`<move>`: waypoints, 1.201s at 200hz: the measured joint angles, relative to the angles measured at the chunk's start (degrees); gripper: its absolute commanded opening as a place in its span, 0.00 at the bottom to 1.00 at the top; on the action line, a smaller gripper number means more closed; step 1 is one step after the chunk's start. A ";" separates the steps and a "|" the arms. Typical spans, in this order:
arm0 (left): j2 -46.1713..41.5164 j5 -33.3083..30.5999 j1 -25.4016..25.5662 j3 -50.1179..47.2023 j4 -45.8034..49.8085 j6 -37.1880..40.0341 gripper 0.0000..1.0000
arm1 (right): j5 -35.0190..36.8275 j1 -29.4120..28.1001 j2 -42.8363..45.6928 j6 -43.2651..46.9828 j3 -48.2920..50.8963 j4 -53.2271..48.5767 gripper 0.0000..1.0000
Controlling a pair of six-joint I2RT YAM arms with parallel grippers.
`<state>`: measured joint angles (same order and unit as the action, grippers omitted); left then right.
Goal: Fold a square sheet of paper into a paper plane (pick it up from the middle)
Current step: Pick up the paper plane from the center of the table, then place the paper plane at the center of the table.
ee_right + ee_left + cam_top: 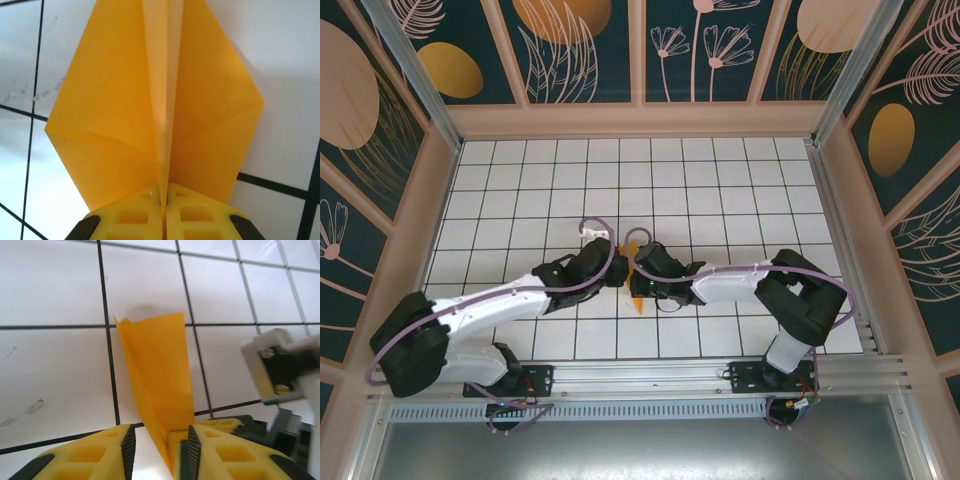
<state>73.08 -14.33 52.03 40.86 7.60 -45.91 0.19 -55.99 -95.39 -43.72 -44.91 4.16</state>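
Yellow pads of right gripper (pixel 164 192) pressed fully together on the centre crease of the square sheet of paper (pixel 115 100), folded wings fanning out to either side over the white grid table (pixel 280 60). Left gripper (pixel 160 440) parted, straddling the sheet's upright folded edge, clamping nothing, at most brushing one pad. Sits mid-table, pinned between the two wrists. Likely feather-light and thin, limp away from the folds, stiffest along the crease, easily crumpled or torn. Best taken on the crease near the middle, with a gentle pinch. Could slip if caught by a single loose layer.
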 measured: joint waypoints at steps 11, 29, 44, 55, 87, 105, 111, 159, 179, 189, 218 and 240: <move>-3.04 -1.27 0.00 -0.98 -0.42 -0.04 0.42 | 1.79 -0.02 0.00 0.00 -1.68 -2.36 0.08; -8.74 -4.28 0.00 -3.32 -1.01 -0.76 0.45 | 5.49 0.00 0.00 -0.04 -4.98 -6.93 0.08; -13.35 -7.19 0.00 -5.77 -1.16 -1.55 0.48 | 8.70 0.00 -0.02 -0.04 -7.89 -10.73 0.08; -15.96 -9.25 0.00 -7.41 -1.16 -2.29 0.49 | 10.95 0.00 -0.33 -0.09 -10.34 -13.57 0.08; -21.49 -13.55 0.00 -11.52 -0.87 -3.78 0.52 | 15.47 0.24 -4.94 -0.22 -17.97 -19.93 0.10; -22.97 -14.73 -0.22 -12.52 -0.48 -3.93 0.53 | 16.28 0.74 -8.74 -0.17 -20.74 -22.08 0.10; -23.15 -14.88 -0.28 -12.61 -0.31 -3.91 0.53 | 16.33 0.92 -9.88 -0.15 -21.42 -22.82 0.10; -23.23 -15.78 -0.83 -13.46 0.09 -3.91 0.53 | 16.48 2.43 -14.49 -0.04 -24.72 -27.39 0.11; -23.28 -15.76 -1.16 -14.08 0.09 -3.91 0.53 | 16.48 2.78 -14.51 -0.02 -25.31 -28.35 0.13; -23.34 -15.76 -1.22 -14.40 0.09 -3.91 0.53 | 16.46 2.93 -14.49 0.00 -25.46 -28.46 0.13; -23.32 -15.54 -1.79 -14.91 0.00 -3.91 0.53 | 16.15 3.48 -14.67 0.00 -25.46 -28.46 0.15; -23.19 -14.99 -2.03 -14.97 -0.11 -3.91 0.53 | 15.74 3.93 -15.78 0.02 -25.49 -28.44 0.18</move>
<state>49.89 -29.32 50.00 25.89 7.49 -49.82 15.92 -52.05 -111.18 -43.70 -70.39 -24.27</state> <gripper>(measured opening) 0.532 0.162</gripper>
